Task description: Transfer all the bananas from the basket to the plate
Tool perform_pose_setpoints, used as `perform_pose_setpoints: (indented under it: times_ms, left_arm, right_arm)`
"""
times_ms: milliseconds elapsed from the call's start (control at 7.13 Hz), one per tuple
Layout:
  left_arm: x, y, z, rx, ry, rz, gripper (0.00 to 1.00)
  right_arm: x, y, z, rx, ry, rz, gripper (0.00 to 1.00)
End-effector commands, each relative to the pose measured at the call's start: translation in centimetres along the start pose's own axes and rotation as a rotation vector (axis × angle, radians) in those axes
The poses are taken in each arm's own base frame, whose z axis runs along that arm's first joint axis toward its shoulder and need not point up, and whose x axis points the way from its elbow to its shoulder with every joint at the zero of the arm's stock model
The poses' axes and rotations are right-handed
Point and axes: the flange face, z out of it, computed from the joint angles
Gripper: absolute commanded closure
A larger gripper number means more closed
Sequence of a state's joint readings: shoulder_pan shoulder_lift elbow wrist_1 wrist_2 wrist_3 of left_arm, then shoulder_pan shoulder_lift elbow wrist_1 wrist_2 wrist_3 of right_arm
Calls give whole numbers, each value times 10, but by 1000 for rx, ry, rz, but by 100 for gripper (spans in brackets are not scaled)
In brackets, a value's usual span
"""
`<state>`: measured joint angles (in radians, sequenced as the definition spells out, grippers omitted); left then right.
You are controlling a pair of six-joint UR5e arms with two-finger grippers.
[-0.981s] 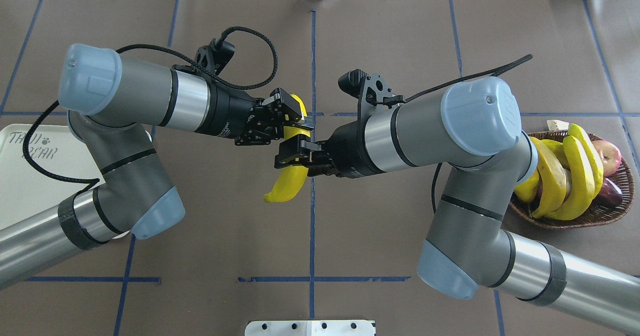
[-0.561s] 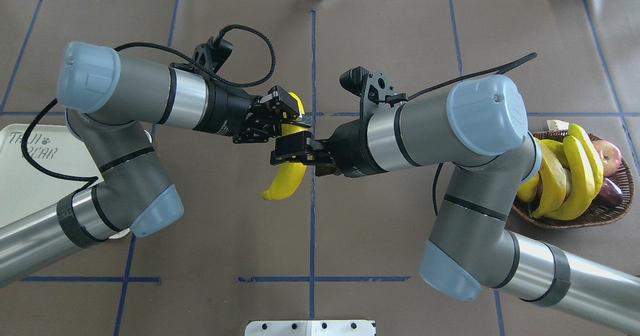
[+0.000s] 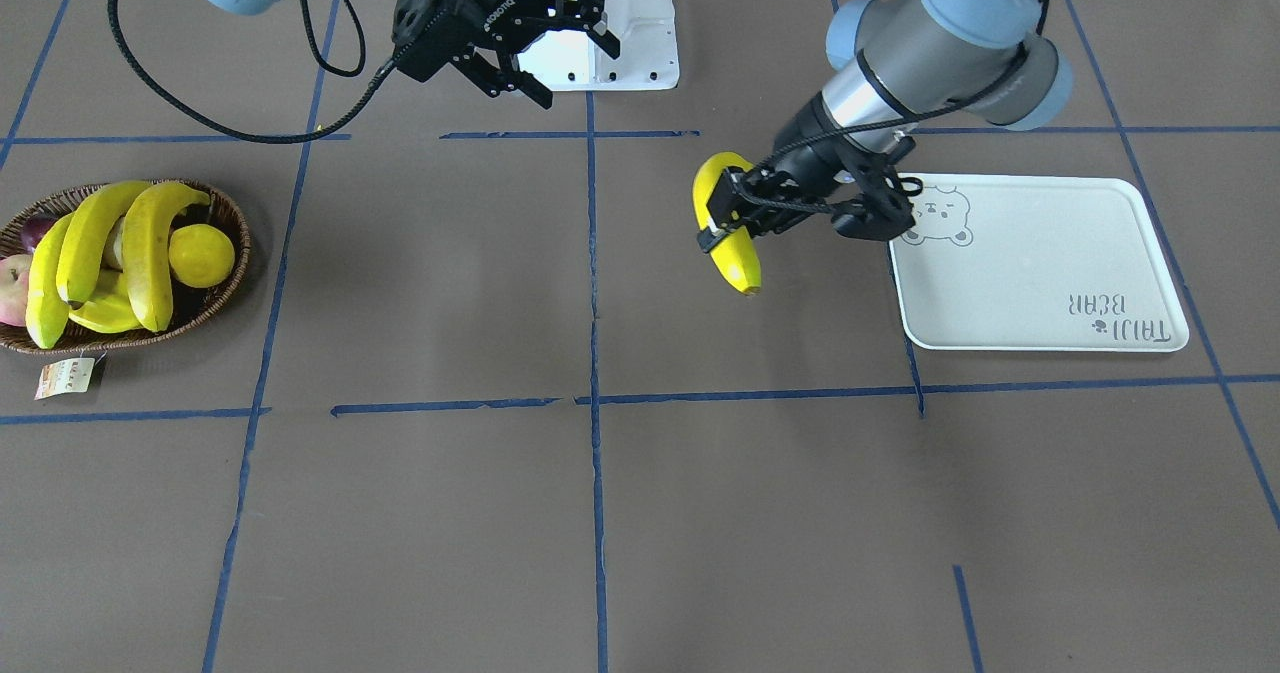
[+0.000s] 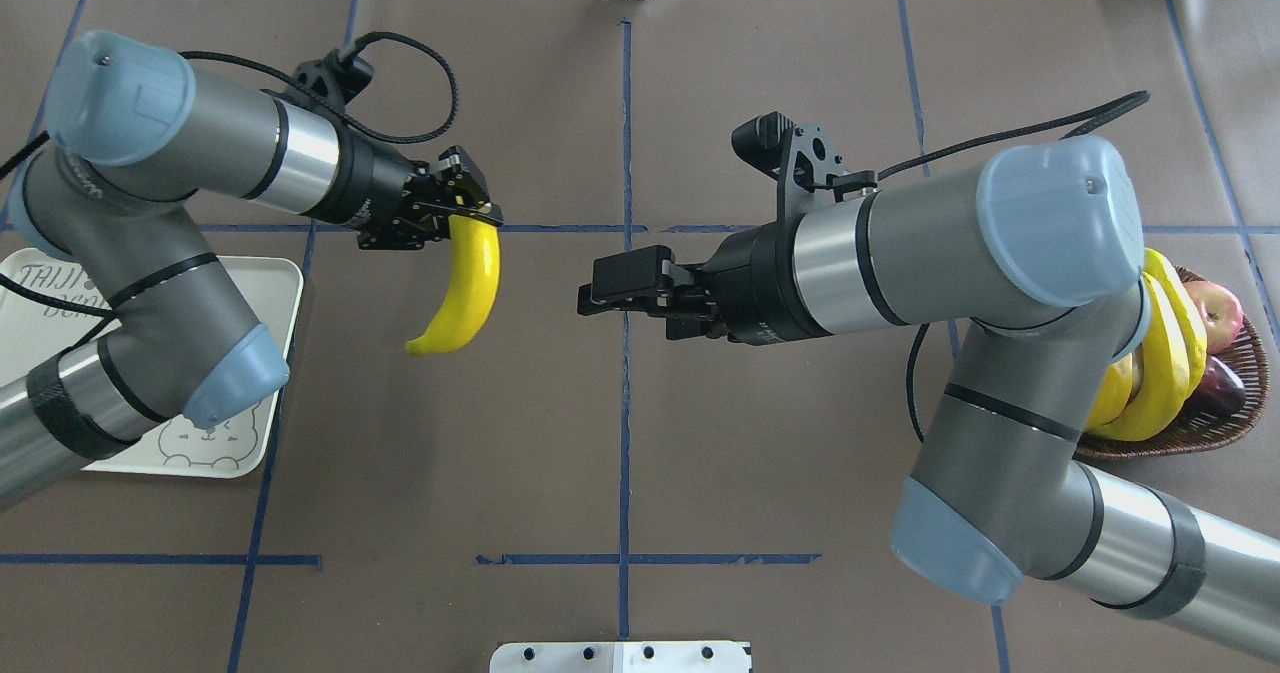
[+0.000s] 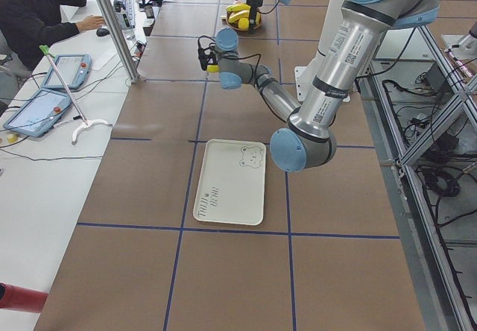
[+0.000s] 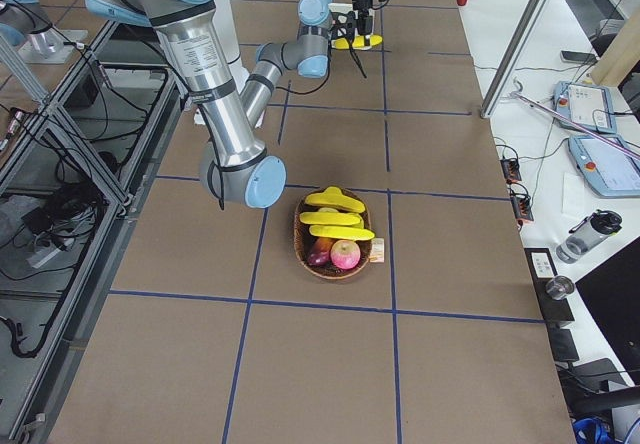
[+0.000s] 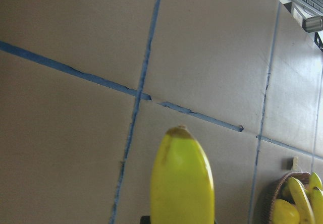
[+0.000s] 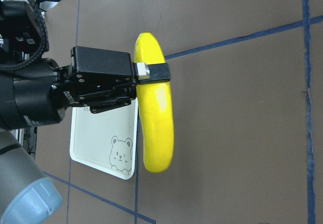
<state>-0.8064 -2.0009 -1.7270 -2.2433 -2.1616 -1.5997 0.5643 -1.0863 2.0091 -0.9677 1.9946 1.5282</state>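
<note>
My left gripper [image 4: 472,215] is shut on the upper end of one yellow banana [image 4: 466,285], which hangs in the air right of the plate [image 4: 275,288]. The right wrist view shows the same banana [image 8: 156,128] pinched in the left gripper [image 8: 147,72], with the plate [image 8: 101,143] below it. In the front view the banana [image 3: 730,243] is just beside the plate [image 3: 1040,263]. My right gripper [image 4: 592,293] is open and empty near the table's middle. More bananas [image 3: 150,243] lie in the wicker basket [image 3: 232,288] at the far right end.
The basket [image 4: 1235,418] also holds a round yellow fruit [image 3: 200,253], a red apple [image 4: 1215,313] and a dark purple fruit [image 4: 1220,388]. Its paper tag [image 3: 65,378] lies on the mat. A white mount plate [image 4: 620,656] sits at the robot's edge. A person [image 5: 37,10] sits beside the table.
The right gripper has let go of the banana, opened and drawn back to the right. The left arm has carried the banana leftward, toward the plate.
</note>
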Motion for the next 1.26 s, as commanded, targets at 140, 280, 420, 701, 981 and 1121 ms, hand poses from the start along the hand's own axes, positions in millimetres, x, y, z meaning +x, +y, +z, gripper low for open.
perform_pose_setpoints:
  times_ms: [140,280,420,701,981,1121]
  left_arm:
    - [-211,-67,-67,5,-261,31,100]
    - [-266,-75,-91,27,-318,4,100]
    - [-303,-81,-100,41,-358,-51,100]
    - [-355,-91,-92,39,-429,-117,100]
    - [-388,-99,-87,47,-488,-100,100]
    - [-400,-102,-87,41,-503,-83,100]
  right_arm:
    - [34,-18,-13,52,56,29,0]
    - [50,-28,-19,79,85,42,0]
    - [55,-36,-23,97,95,48,0]
    - [57,-40,-25,105,99,51,0]
    - [62,-41,-25,106,106,54,0]
    - [63,-41,-25,106,109,55,0]
